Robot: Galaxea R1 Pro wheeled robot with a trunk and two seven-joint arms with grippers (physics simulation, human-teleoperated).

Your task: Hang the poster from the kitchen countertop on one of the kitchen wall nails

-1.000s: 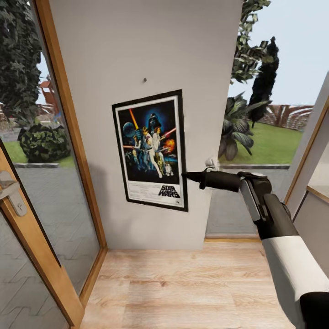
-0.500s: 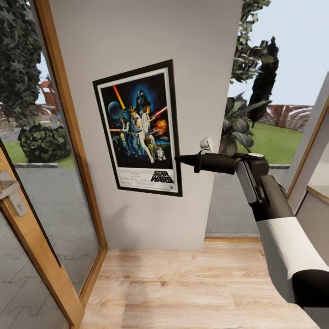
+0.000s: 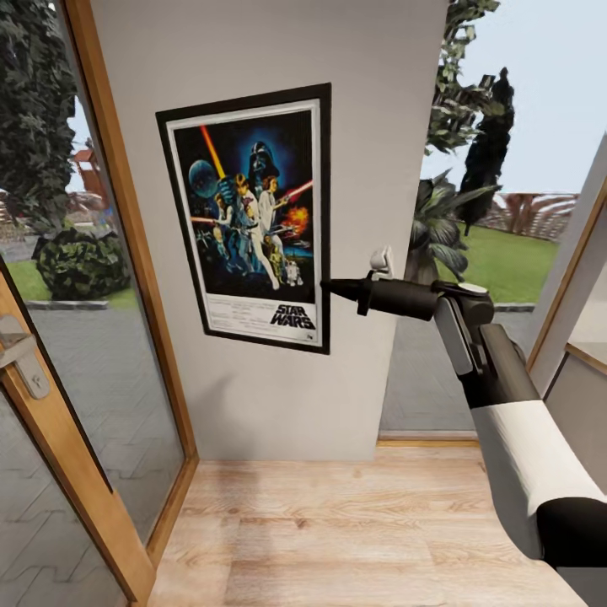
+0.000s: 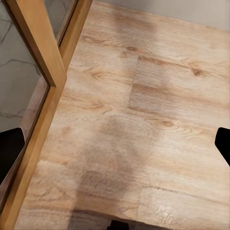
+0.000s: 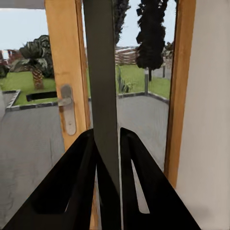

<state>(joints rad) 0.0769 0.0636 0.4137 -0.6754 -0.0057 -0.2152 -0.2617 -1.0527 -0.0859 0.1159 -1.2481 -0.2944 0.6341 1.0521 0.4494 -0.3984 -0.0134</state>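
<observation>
A Star Wars poster point(image 3: 249, 219) stands upright in front of a pale grey wall panel point(image 3: 278, 51) between two wood-framed glass doors, its top edge high up and its bottom edge well above the wooden floor point(image 3: 354, 531). The robot's right pincer point(image 3: 330, 288) reaches in level from the right and grips the poster's right edge near the lower corner. In the right wrist view, the two black fingers point(image 5: 72, 187) are nearly shut, clamped on the thin dark edge of the sheet that runs up between them. No nail can be made out on the wall; it may sit behind the poster. The left pincer point(image 4: 115, 143) hangs over bare floor beside a door frame point(image 4: 38, 43), its dark fingertips set wide apart and holding nothing. The poster looks thin, light and rigid, like a board, holding flat from one edge grip; pinching the border seems safest.
</observation>
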